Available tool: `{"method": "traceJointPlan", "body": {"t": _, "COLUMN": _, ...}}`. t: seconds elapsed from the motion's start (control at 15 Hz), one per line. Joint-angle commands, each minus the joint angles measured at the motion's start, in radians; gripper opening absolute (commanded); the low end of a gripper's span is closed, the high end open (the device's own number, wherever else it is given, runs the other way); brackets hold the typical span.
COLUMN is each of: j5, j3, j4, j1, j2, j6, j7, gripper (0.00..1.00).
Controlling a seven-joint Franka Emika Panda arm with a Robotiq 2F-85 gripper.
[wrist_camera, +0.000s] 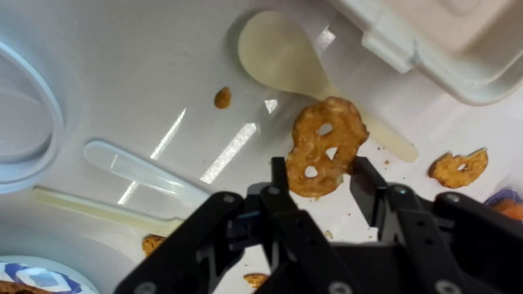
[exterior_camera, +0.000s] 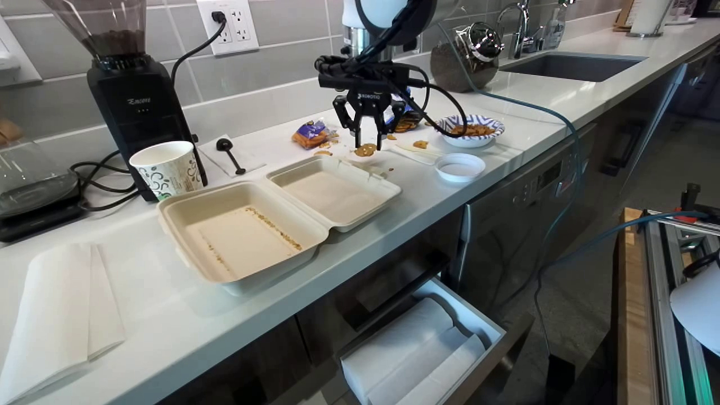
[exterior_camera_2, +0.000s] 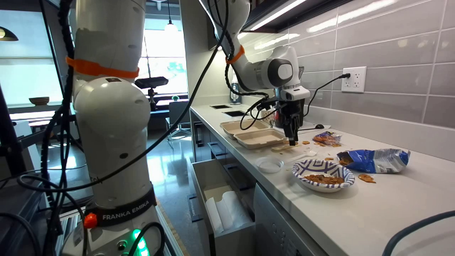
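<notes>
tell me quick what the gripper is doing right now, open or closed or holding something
Black two-fingered gripper: closed, holding a flat golden-brown pretzel crisp with three holes, pinched between its jaws.

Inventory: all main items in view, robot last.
pretzel: 1, brown, above spoon
spoon: 1, cream, counter
utensil handles: 2, clear and cream, counter
pretzel pieces: several, brown, counter
bowl: 1, white and blue, counter
round dish: 1, whitish, near bowl
snack bags: 2, blue and purple, counter
clamshell box: 1, beige, counter
cup: 1, white, by grinder
grinder: 1, black, counter
open drawer: 1, pale inside, below counter
end effector: 1, black, gripping pretzel
arm: 1, white, extended over counter
</notes>
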Motion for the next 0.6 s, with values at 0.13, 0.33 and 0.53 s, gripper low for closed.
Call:
{"method": "traceJointPlan", "body": {"t": 0.13, "j5": -0.041, "j3": 0.019, "j4": -0.073, "j1": 0.001, "j2": -0.052, "j6": 0.033, "j7": 0.050, "gripper": 0.24}}
{"method": "traceJointPlan", "body": {"t": 0.33, "j5": -0.047, "j3": 0.029, "j4": -0.086, "j1": 0.000, "j2": -0.061, "j6": 0.033, "j7": 0.056, "gripper": 0.23}}
{"method": "traceJointPlan", "body": {"t": 0.53, "j5": -0.049, "j3": 0.039, "j4": -0.097, "j1": -0.001, "j2": -0.070, "j6": 0.033, "j7": 0.061, "gripper": 0.23}}
